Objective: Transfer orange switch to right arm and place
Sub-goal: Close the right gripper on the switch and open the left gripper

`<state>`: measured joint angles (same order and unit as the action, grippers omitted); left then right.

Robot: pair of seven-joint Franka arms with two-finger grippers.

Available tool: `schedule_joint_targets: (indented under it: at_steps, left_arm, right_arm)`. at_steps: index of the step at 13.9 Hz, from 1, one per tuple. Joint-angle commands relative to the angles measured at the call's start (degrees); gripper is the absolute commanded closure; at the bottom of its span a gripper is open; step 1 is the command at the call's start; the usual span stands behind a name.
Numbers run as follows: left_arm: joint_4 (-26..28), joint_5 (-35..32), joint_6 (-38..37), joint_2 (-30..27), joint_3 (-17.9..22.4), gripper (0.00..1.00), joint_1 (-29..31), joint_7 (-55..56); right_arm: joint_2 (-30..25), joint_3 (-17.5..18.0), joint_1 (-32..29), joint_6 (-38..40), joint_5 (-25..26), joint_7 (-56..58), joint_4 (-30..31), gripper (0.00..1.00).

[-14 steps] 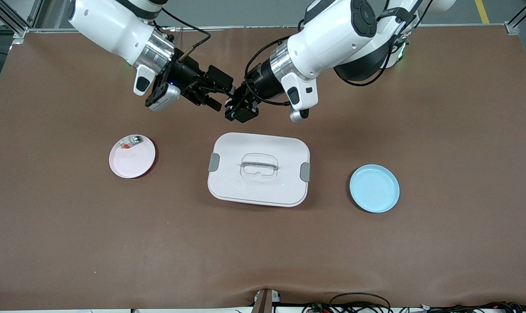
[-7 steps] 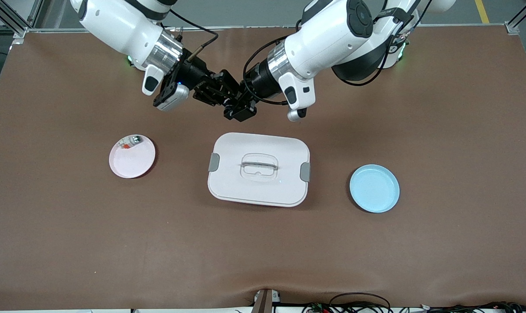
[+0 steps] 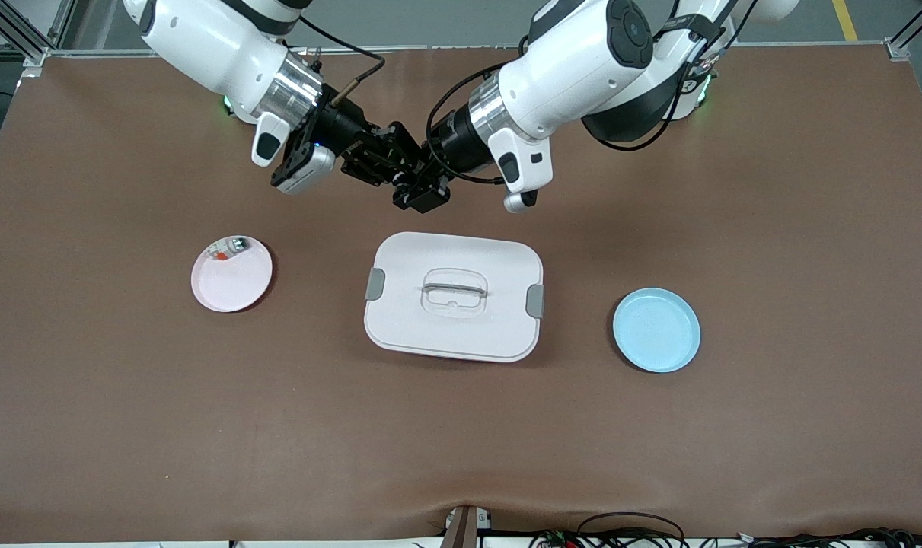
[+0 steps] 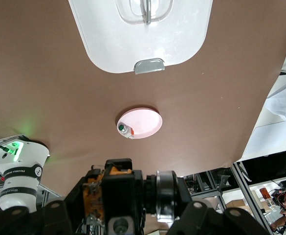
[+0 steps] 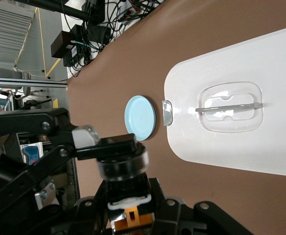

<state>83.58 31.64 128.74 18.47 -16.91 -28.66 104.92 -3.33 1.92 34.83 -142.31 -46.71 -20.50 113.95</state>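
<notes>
The orange switch [image 4: 96,196] hangs in the air between both grippers, over bare table between the white box and the robots' bases. Its black barrel [image 5: 125,169] and tan-orange block end [image 5: 133,218] show in the right wrist view. My right gripper [image 3: 394,164] is shut on the block end. My left gripper [image 3: 419,190] is starting to open on the switch, one finger [image 5: 86,138] against the cap end. In the front view the switch is hidden between the black fingers.
A white lidded box [image 3: 453,297] with grey clasps lies under and nearer the camera than the grippers. A pink plate [image 3: 232,285] with a small white piece [image 3: 228,247] sits toward the right arm's end. A blue plate [image 3: 656,329] sits toward the left arm's end.
The right gripper has moved in to the left gripper and gone from open to shut on the switch. The left arm has shifted slightly toward it.
</notes>
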Motion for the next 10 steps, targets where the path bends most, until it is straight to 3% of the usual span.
schedule_joint_targets:
  at_steps: [1, 7, 10]
  left_arm:
    - [-0.17, 0.36, 0.64, -0.89, -0.05, 0.00, -0.08, 1.08]
    - [-0.08, 0.18, 0.64, -2.29, 0.39, 0.00, 0.79, 2.31]
    - [0.45, -0.17, -3.12, -3.79, 0.56, 0.00, 3.68, 1.87]
  right_arm:
    - [0.87, -0.34, 0.68, -0.08, -0.75, -1.91, 0.22, 1.00]
    - [1.66, -0.34, 0.59, 0.36, 1.09, 1.50, 0.14, 1.00]
    - [2.36, -0.43, 0.33, 2.11, 7.04, 16.56, 0.22, 1.00]
